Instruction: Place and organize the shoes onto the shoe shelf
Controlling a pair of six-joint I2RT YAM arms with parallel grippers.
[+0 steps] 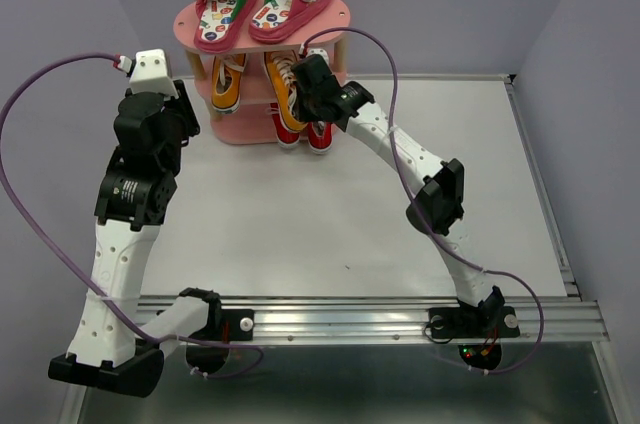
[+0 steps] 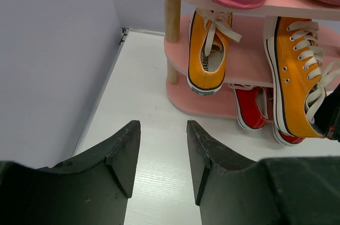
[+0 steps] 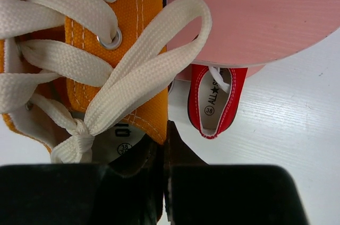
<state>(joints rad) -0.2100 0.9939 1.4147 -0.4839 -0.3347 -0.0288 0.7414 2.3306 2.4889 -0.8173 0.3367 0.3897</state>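
The pink shoe shelf point(image 1: 200, 19) stands at the back of the table. Two pink flip-flops point(image 1: 225, 6) lie on its top board. One orange sneaker point(image 1: 228, 82) rests on the middle board. My right gripper point(image 1: 312, 94) is shut on the side wall of the second orange sneaker point(image 3: 127, 76), holding it at the middle board's right part point(image 3: 255, 13). Red sneakers point(image 3: 217, 103) sit on the bottom board, heels sticking out. My left gripper point(image 2: 163, 145) is open and empty, over the table left of the shelf; in its view the held orange sneaker point(image 2: 297, 71) hangs at the right.
A purple wall point(image 2: 53, 50) runs close along the left of the left gripper. The table's raised right edge point(image 1: 540, 174) and the metal rail point(image 1: 380, 319) in front border the white tabletop point(image 1: 300, 224). Purple cables loop over both arms.
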